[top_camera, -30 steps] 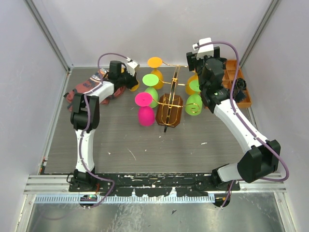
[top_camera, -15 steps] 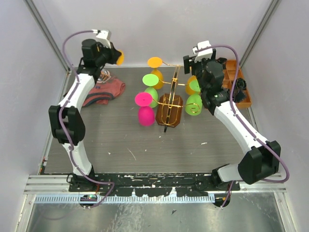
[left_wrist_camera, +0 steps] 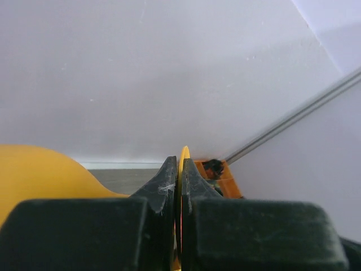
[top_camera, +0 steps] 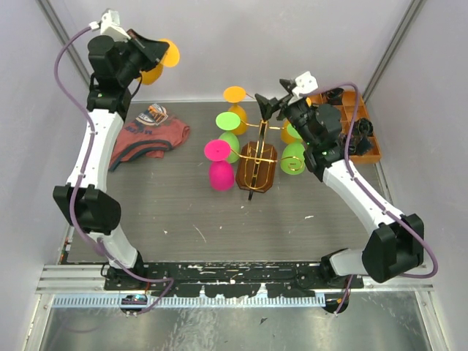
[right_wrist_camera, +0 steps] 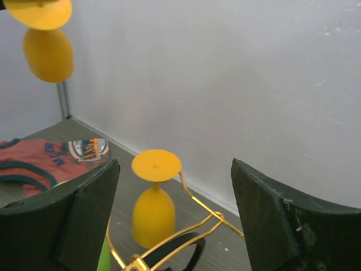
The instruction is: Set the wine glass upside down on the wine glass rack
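Closest to me, on the grey table (top_camera: 183, 212), the wine glass rack (top_camera: 256, 167) sits mid-table, its gold wire rising from a glossy brown base. A pink glass (top_camera: 219, 172) is foot up just left of that base. Green glasses (top_camera: 295, 157) hang on both sides, and an orange glass (right_wrist_camera: 154, 197) hangs foot up at the rack's far end. The right gripper (top_camera: 272, 102) hovers over the far part of the rack, its fingers (right_wrist_camera: 84, 214) spread wide with nothing between them. To the left lies a crumpled red cloth (top_camera: 150, 135), and off to the far right is a brown compartmented tray (top_camera: 362, 146) with small dark things in it. Farthest off, high in the back left corner against the white wall (top_camera: 241, 36), the left gripper (top_camera: 155, 51) holds the orange wine glass (top_camera: 170, 53) in the air, well apart from the rack. Its fingers (left_wrist_camera: 163, 186) are pressed together on the glass by the thin foot, with the bowl off to one side. Whether the stem or the foot takes the grip I cannot tell.
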`<state>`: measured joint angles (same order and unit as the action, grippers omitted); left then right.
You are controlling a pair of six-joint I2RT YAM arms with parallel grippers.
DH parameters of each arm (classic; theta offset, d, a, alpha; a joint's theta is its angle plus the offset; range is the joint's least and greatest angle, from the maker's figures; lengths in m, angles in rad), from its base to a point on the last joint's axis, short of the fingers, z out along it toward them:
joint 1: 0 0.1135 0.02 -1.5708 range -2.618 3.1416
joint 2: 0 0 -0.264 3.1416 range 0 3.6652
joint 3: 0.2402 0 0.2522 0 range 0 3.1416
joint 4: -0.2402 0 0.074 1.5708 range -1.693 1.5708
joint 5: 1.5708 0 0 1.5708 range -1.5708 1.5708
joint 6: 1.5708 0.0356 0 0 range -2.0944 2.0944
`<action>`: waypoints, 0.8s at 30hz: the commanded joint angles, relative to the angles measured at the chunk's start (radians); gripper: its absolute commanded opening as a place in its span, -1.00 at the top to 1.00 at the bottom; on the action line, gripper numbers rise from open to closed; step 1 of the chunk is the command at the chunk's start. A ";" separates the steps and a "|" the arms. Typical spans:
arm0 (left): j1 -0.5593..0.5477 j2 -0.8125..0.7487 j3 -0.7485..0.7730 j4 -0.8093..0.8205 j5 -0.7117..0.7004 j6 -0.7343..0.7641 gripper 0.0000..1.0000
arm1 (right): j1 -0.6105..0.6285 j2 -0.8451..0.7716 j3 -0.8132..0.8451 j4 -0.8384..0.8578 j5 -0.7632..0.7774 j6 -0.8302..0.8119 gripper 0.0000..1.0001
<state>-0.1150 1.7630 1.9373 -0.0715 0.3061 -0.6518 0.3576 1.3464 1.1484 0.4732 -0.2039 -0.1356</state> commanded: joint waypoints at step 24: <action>-0.033 -0.481 -0.449 -0.049 -0.306 -0.765 1.00 | 0.151 0.157 -0.003 0.651 -0.363 0.249 -0.44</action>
<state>-0.1169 1.3071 1.4708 -0.1368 0.0360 -1.3911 0.4755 1.4986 1.0878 1.0531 -0.5461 0.1009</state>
